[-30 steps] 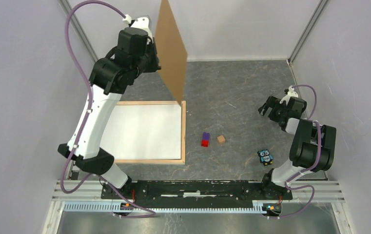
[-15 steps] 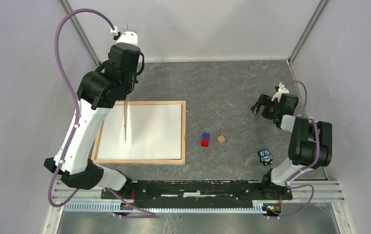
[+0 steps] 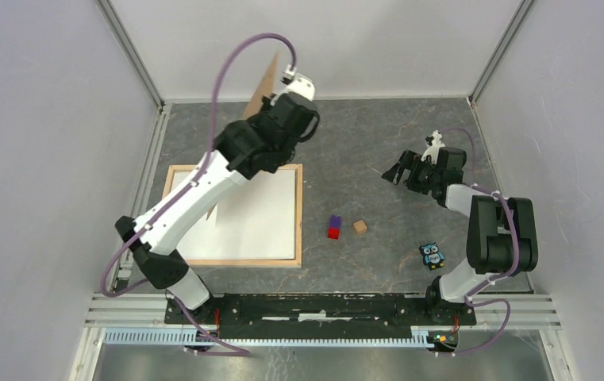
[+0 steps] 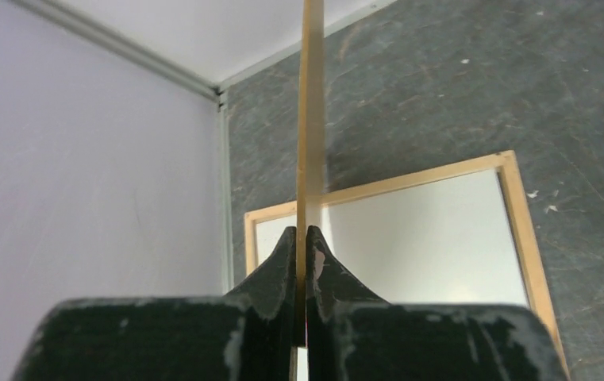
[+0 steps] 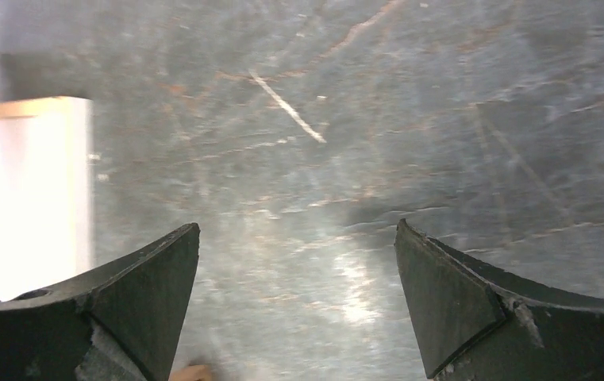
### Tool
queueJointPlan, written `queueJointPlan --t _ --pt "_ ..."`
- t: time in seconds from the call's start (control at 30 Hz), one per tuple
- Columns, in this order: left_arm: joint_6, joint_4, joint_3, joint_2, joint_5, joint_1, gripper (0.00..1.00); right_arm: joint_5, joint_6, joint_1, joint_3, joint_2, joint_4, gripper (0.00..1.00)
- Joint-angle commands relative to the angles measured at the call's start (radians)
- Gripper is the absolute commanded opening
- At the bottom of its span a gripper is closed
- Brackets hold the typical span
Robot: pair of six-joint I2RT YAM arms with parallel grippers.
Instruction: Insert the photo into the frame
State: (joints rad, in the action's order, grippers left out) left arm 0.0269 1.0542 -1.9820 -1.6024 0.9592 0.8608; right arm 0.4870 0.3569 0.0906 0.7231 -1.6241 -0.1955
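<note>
L claw [image 4: 302, 234] clamps board [image 4: 311, 119]; frame [image 4: 425, 178] below.

The left arm [image 3: 195, 190] stretched up and back, left gripper [image 4: 301, 238] pinched tight. The right gripper [image 5: 298, 234] hung low, jaws wide.

Top view looks down over table [image 3: 394, 135]; wrist views close, angled downward; all share frame [image 3: 299, 214].
</note>
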Motion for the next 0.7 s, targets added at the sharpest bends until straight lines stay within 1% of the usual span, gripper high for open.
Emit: queueJointPlan --t 0.0,0.1,0.2,0.37,0.43,0.5,0.6,0.67 --pt "0.042 -0.134 0.100 -0.033 0.023 0.054 0.02 0.147 0.250 -0.009 0.025 0.131 -0.094 0.98" --pt "0.019 -0.139 0.128 -0.085 0.025 0.087 0.02 0.233 0.423 -0.033 0.045 0.161 -0.213 0.98" --pt "0.011 -0.141 0.149 -0.115 0.003 0.119 0.02 0.290 0.531 -0.075 0.132 0.136 -0.270 0.98" --pt "0.018 -0.182 0.212 -0.130 -0.020 0.161 0.02 0.272 0.745 -0.147 0.254 0.079 -0.401 0.98" --pt "0.021 -0.181 0.223 -0.134 -0.020 0.174 0.02 0.262 0.835 -0.178 0.298 0.041 -0.465 0.95" --pt "0.020 -0.182 0.233 -0.133 -0.017 0.185 0.02 0.251 0.913 -0.220 0.351 -0.001 -0.501 0.94" --pt "0.017 -0.182 0.243 -0.127 -0.020 0.195 0.02 0.247 0.969 -0.286 0.433 -0.073 -0.508 0.93" --pt "0.019 -0.184 0.250 -0.124 -0.025 0.201 0.02 0.230 0.973 -0.326 0.475 -0.103 -0.488 0.92"
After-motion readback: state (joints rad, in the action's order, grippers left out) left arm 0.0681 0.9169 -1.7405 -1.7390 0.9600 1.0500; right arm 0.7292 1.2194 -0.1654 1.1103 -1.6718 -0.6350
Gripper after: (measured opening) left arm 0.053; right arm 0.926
